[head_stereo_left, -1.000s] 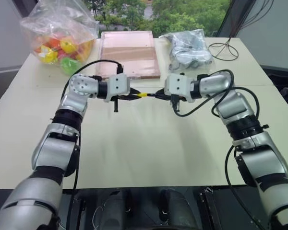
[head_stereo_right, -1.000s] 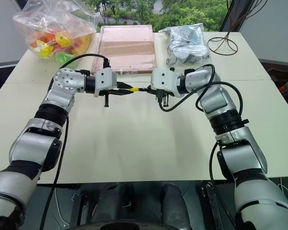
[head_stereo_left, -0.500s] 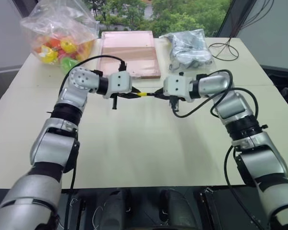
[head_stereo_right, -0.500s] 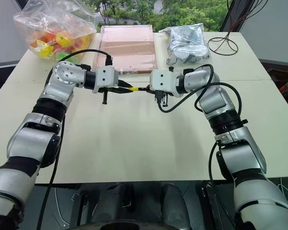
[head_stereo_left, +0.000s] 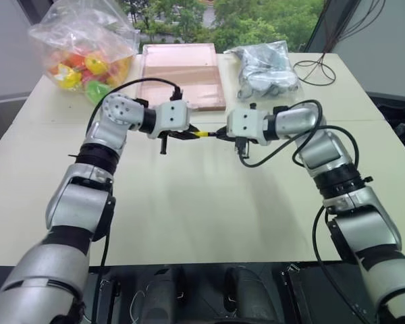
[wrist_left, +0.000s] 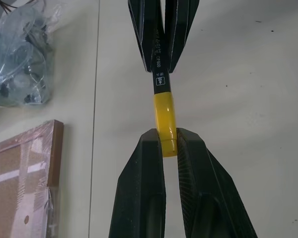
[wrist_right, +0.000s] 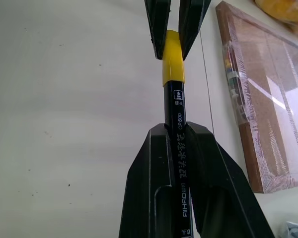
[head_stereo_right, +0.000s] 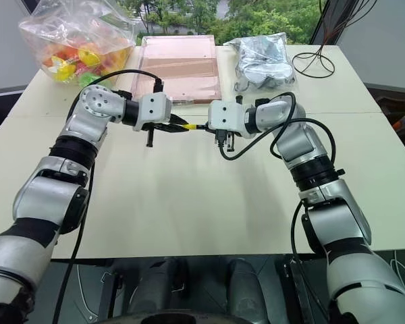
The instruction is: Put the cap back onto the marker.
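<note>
Bright, even daylight; soft shadows on table (head_stereo_left: 209, 202); sharp focus.

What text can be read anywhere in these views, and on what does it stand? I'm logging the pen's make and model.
"CP 600": on the black barrel of the marker, just below the yellow cap.
"AIHAO": lower on the same barrel, between the right hand's fingers; the last letters are hard to make out.
A row of Chinese characters beside it: too small to read.
A small square symbol near the cap: unreadable.
Nothing else in view carries readable text.
</note>
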Controlling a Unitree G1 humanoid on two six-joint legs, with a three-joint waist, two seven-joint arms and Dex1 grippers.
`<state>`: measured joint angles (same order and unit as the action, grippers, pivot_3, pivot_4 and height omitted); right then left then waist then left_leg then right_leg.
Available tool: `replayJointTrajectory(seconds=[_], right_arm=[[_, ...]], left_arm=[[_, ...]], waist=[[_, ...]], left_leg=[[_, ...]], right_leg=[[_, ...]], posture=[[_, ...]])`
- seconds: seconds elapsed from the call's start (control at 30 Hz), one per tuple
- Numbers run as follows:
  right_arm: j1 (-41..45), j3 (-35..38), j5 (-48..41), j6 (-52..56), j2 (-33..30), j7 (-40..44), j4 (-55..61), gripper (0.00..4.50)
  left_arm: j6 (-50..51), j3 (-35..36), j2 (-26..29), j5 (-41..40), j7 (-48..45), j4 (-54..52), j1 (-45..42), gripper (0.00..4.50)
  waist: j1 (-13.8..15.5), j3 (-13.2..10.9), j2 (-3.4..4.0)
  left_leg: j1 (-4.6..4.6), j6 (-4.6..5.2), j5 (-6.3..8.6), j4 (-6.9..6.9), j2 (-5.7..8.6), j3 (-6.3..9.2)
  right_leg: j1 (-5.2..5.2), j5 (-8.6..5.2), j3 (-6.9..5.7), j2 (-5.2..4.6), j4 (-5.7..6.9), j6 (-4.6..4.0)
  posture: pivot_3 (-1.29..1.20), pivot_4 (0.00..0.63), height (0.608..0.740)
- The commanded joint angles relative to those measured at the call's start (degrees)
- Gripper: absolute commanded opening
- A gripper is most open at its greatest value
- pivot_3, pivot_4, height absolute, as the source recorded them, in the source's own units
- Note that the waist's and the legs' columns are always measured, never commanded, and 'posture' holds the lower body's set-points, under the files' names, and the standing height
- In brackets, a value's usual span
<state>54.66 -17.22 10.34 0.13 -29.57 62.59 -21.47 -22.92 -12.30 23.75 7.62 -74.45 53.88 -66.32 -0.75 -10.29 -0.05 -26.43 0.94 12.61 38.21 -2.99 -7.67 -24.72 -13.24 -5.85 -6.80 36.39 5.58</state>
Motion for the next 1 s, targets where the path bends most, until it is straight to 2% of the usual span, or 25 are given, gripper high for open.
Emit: replayJointTrajectory(seconds=[0.03,0.67,0.77,0.9,1.0], right_arm=[[1.7,0.8,-2.1,-1.0,2.8,-1.9,5.9,0.00],[-0.1,1.5,-2.0,-0.5,-0.6,-0.9,5.0,0.00],[-0.3,1.3,-2.1,0.2,-0.9,-0.3,5.1,0.00],[-1.4,1.1,-1.6,1.4,-2.7,1.3,5.3,0.00],[-1.6,0.9,0.6,0.2,-5.3,0.3,2.3,0.00]], left_arm=[[-2.0,-1.0,-3.6,-1.3,-0.5,-1.8,-2.3,0.01],[-6.3,-0.8,-1.0,1.8,4.8,2.0,-2.0,0.01],[-6.3,-0.7,-0.7,2.0,5.7,2.5,-2.3,1.27],[-4.3,-0.3,0.7,1.2,3.5,2.2,-2.8,3.33],[-2.8,1.6,2.2,0.7,6.2,2.8,-4.6,3.33]], waist=[[0.0,0.0,0.00],[0.0,0.0,0.00],[0.0,0.0,0.00],[0.0,0.0,0.00],[0.1,0.0,0.00]], left_leg=[[0.00,0.00,0.00,0.00,0.00,0.00],[0.00,0.00,0.00,0.00,0.00,0.00],[0.00,0.00,0.00,0.00,0.00,0.00],[0.00,0.00,0.00,0.00,0.00,0.00],[0.00,0.00,0.00,0.00,0.00,0.00]], right_leg=[[0.00,0.00,0.00,0.00,0.00,0.00],[0.00,0.00,0.00,0.00,0.00,0.00],[0.00,0.00,0.00,0.00,0.00,0.00],[0.00,0.00,0.00,0.00,0.00,0.00],[0.00,0.00,0.00,0.00,0.00,0.00]], posture=[[0.00,0.150,0.740],[0.00,0.150,0.740],[0.00,0.150,0.740],[0.00,0.150,0.740],[0.00,0.150,0.740]])
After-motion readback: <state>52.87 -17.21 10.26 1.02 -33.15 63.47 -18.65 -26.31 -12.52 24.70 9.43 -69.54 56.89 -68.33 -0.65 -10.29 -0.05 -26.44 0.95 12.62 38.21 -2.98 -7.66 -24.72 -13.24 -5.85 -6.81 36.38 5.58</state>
